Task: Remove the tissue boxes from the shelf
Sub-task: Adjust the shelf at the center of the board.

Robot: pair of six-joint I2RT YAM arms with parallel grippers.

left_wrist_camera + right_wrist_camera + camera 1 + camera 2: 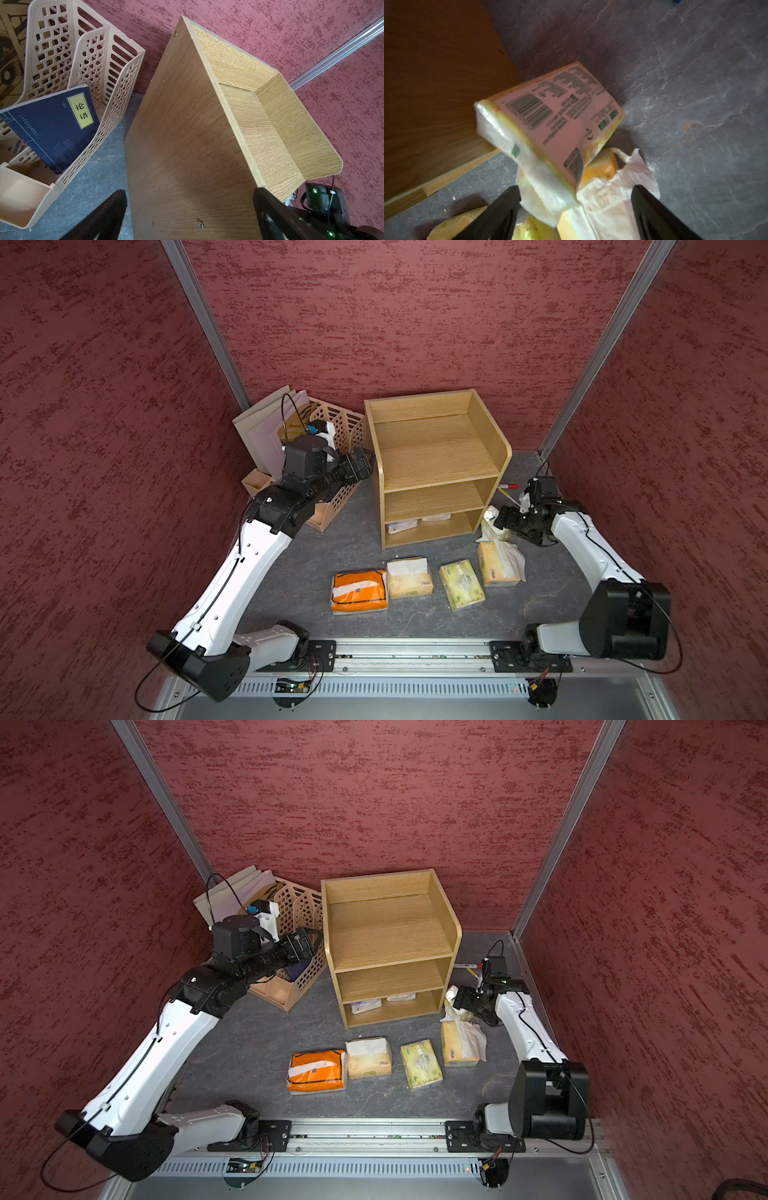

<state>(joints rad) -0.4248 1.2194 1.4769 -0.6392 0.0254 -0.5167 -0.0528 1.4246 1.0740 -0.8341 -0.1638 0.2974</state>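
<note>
Five tissue boxes (359, 591) lay on the desk (332, 547), apparently two remained on the bottom tier of the shelf (436, 456); right gripper (502, 519) and left gripper (365, 463) both spread.

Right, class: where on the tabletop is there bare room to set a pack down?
Bare: the grey tabletop between the row of four soft tissue packs and the metal front rail, and between the orange-and-white pack and the beige lattice file holder. Crowded: around the right end effector beside the light oak shelf.
</note>
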